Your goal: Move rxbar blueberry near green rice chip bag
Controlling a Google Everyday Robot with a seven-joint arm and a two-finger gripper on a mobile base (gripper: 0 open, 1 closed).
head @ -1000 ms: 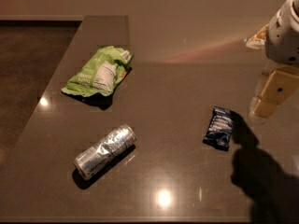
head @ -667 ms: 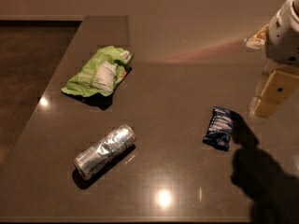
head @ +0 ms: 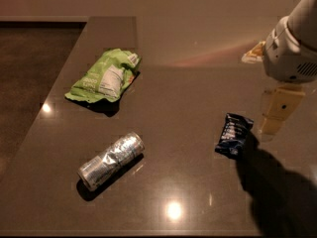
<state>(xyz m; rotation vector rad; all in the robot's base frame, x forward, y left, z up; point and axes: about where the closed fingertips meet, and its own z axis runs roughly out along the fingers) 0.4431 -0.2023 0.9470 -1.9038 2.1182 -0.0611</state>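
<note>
The rxbar blueberry (head: 234,134) is a small dark blue wrapper with pale lettering, lying flat on the dark table at the right. The green rice chip bag (head: 105,76) is a light green wrinkled bag with a white label, lying at the back left. My gripper (head: 273,125) hangs above the table at the right edge of the view, just right of the bar and a little above it, holding nothing that I can see. The bar and the bag lie far apart.
A crushed silver can (head: 111,160) lies on its side at the front left, between the bag and the front edge. The dark table (head: 178,98) ends at its left edge beside a brown floor. The arm's shadow falls at the front right.
</note>
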